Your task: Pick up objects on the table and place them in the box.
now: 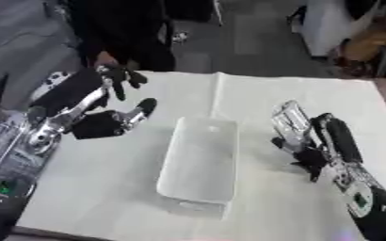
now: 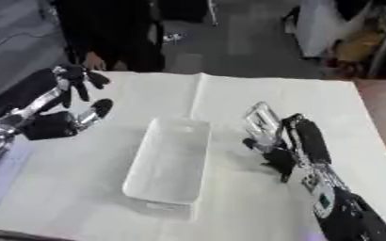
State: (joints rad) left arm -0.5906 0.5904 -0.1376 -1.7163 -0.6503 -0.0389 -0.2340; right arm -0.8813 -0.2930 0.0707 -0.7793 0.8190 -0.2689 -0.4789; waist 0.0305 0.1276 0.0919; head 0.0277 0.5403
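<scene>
Table: a white-covered table (image 1: 311, 99) carries everything; its cloth shows a crease running from the far edge toward the middle.
Box: a clear, shallow box (image 1: 200, 162) sits near the middle of the table, lengthwise toward the near edge, and looks empty.
Right hand: the right hand (image 1: 316, 143) is just beside the box on its right side, its fingers curled round a clear, glossy object (image 1: 291, 123) that stands tilted and lifted off the cloth.
Left hand: the left hand (image 1: 118, 101) hangs over the far left corner of the table, fingers spread and relaxed, holding nothing.
Stage: judged from the pictures, the object is picked up but not yet over the box.
Risk: the object looks smooth and sticks up well above the fingers, so it could slip or tip during the carry; if it is lowered too near the box wall it could catch the rim and push the light box across the cloth.
</scene>
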